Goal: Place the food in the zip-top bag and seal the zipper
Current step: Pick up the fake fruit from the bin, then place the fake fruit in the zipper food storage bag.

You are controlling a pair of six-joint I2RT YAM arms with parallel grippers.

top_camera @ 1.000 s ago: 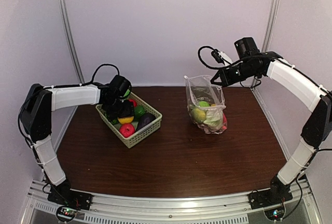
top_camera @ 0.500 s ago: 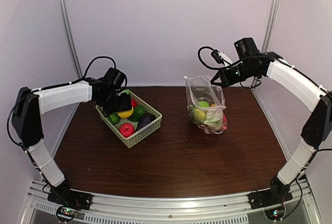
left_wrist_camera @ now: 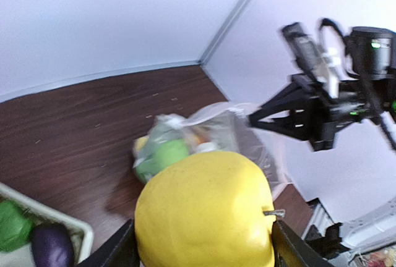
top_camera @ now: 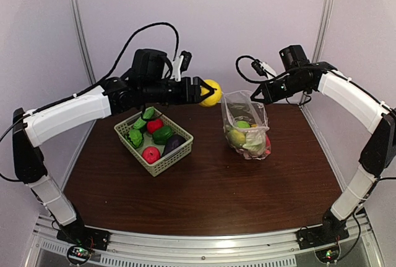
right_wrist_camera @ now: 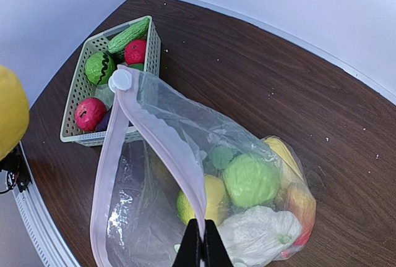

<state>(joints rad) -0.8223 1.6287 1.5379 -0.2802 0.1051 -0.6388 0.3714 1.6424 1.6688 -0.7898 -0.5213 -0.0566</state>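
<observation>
Table (right_wrist_camera: 278, 81); zipper (right_wrist_camera: 167, 149) clear only wrist-side

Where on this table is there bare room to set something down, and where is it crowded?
Bare: the table's near half, and the gap between basket and zip-top bag. Crowded: the basket, and beside the bag's mouth, where left gripper holds a yellow toy.

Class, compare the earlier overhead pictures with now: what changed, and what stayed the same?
The left claw lifted the yellow toy fruit out of the basket and carried it right, toward the zip-top bag. The right claw stayed shut on the bag's rim; bag and basket did not move.
</observation>
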